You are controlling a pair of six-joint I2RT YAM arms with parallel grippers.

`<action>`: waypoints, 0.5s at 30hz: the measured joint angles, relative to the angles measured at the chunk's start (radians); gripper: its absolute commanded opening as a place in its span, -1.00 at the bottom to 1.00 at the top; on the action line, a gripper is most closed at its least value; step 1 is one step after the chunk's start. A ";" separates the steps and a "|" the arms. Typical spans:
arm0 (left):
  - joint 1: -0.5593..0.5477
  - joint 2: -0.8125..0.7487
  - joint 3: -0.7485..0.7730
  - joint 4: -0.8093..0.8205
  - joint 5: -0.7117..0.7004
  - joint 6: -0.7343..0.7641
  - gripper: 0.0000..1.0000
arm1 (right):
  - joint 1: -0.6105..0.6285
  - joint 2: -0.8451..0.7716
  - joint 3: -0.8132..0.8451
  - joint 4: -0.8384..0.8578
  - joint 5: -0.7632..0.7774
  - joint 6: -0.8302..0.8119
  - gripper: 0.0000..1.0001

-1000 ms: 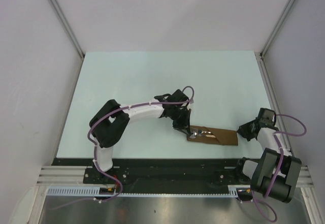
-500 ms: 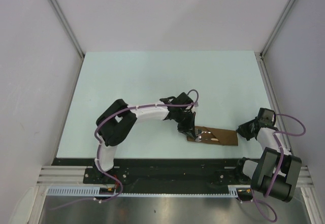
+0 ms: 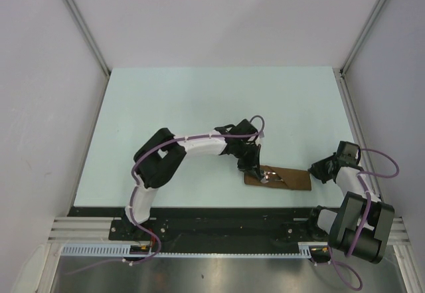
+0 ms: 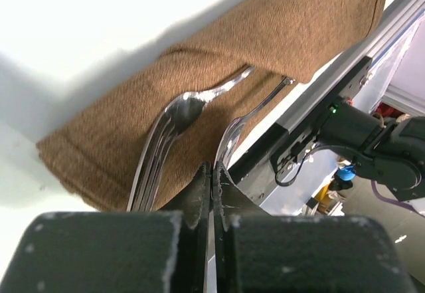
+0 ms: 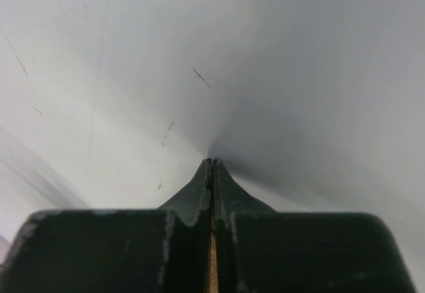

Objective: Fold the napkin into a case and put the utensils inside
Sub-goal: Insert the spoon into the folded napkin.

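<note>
The napkin lies folded as a narrow brown case (image 3: 285,179) near the table's front edge. The utensils rest on its left part. In the left wrist view the silver fork (image 4: 163,137) and the spoon's silver bowl (image 4: 229,140) lie side by side on the cloth (image 4: 99,140), and their handles run under a folded flap (image 4: 312,20). My left gripper (image 3: 255,171) (image 4: 211,167) is shut, with its tips just short of the spoon's bowl. Beside the case's right end, my right gripper (image 3: 317,172) (image 5: 212,161) is shut, tips down on the bare table. A thin brown sliver shows in its slit.
The pale table (image 3: 199,107) stretches away behind the case, with grey walls on three sides. The black front rail (image 3: 219,212) runs just below the case. The right arm's purple cable (image 3: 385,163) loops near the right wall.
The left arm has stretched to the right, bringing its shut gripper from beside the case's left end onto the utensils' heads. The right arm has not moved.
</note>
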 measured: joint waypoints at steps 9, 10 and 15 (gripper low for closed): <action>0.000 0.041 0.063 -0.010 -0.002 0.004 -0.24 | -0.001 -0.001 -0.004 0.007 -0.006 -0.001 -1.00; 0.000 0.041 0.063 -0.010 -0.002 0.002 -0.18 | -0.001 -0.002 -0.004 0.006 -0.006 -0.001 -1.00; 0.000 0.039 0.063 -0.032 -0.015 0.009 0.23 | -0.002 -0.019 -0.003 -0.013 0.019 -0.002 -0.92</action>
